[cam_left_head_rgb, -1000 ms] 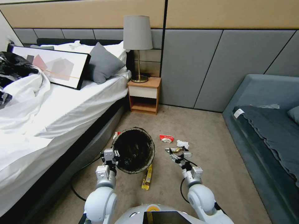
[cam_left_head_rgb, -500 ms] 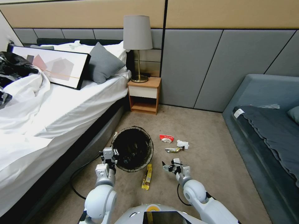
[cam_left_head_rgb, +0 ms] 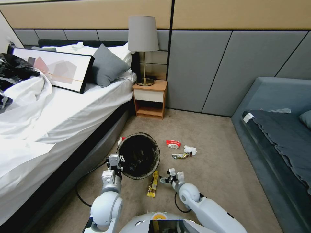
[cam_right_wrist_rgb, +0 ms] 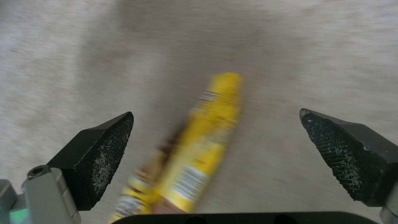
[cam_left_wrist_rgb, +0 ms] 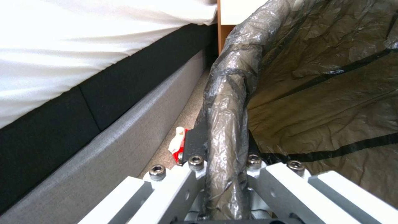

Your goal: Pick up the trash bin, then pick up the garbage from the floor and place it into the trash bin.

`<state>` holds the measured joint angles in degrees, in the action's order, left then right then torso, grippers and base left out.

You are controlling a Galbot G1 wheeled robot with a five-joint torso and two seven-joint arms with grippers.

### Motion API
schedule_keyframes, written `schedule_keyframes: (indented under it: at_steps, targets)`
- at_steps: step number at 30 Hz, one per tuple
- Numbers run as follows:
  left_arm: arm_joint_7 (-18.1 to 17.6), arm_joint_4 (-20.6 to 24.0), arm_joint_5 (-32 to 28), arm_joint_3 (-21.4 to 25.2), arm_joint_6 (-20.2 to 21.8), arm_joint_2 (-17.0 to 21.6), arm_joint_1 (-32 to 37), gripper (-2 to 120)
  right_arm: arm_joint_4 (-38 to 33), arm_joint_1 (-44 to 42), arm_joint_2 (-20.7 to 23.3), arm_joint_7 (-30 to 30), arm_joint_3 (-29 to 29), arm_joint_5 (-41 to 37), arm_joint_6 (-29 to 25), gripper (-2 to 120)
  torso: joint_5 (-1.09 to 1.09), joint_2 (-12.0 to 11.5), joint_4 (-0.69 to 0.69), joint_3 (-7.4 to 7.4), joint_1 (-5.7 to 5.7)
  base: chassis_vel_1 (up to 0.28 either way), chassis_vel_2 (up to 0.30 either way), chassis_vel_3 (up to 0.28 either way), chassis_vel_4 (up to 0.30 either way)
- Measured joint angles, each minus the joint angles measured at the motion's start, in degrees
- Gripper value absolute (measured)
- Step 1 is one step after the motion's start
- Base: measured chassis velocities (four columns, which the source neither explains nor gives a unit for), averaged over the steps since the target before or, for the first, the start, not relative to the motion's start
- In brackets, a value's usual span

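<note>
Yellow wrapper (cam_right_wrist_rgb: 199, 146) lies on the floor between our right hand's (cam_left_head_rgb: 170, 178) wide-open fingers (cam_right_wrist_rgb: 104, 152), just beside the trash bin (cam_left_head_rgb: 138, 156). Our left hand (cam_left_head_rgb: 114, 164) grips the bin's rim. Next we judge: lower, then close on it squarely.

White-sheeted bed (cam_left_head_rgb: 64, 110), grey pillow (cam_left_head_rgb: 107, 66), framed picture (cam_left_head_rgb: 53, 68), lamp (cam_left_head_rgb: 143, 45), nightstand (cam_left_head_rgb: 150, 98), blue sofa (cam_left_head_rgb: 278, 129)

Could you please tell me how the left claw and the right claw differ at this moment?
The left claw is shut on the trash bin rim; the right claw is open and holds nothing. The left claw sits by the bed; the right claw hangs over the yellow wrapper on the carpet. Only the right is low, near the floor.
</note>
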<state>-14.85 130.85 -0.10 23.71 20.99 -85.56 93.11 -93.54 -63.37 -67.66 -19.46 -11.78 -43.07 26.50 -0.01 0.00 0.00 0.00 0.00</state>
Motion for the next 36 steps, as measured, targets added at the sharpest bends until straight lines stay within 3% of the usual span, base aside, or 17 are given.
schedule_keyframes:
  at_steps: [12, 33, 36]
  targets:
    - [0.0, 0.1, 0.55, -0.14, -0.13, -0.37, 0.41, 1, 9.86, 2.88, -7.45, 1.52, -2.65, 3.47, -1.05, 100, 0.0, 0.0, 0.0, 0.0, 0.0, 0.0, 0.0, 0.0, 0.0]
    - [-0.04, 0.21, 1.68, -1.11, -0.3, -0.92, 1.08, 1, 18.56, 3.95, -10.49, 5.19, 0.11, 8.92, -4.29, 100, 0.01, 0.0, 0.0, -0.01, 0.0, 0.0, 0.0, 0.0, 0.0]
    - [-0.03, 0.15, 1.89, -1.35, -0.32, -1.01, 1.11, 1, 20.72, 3.95, -11.26, 6.18, 0.47, 10.21, -5.08, 88, 0.01, 0.0, -0.01, 0.0, 0.0, 0.0, 0.0, 0.0, 0.0]
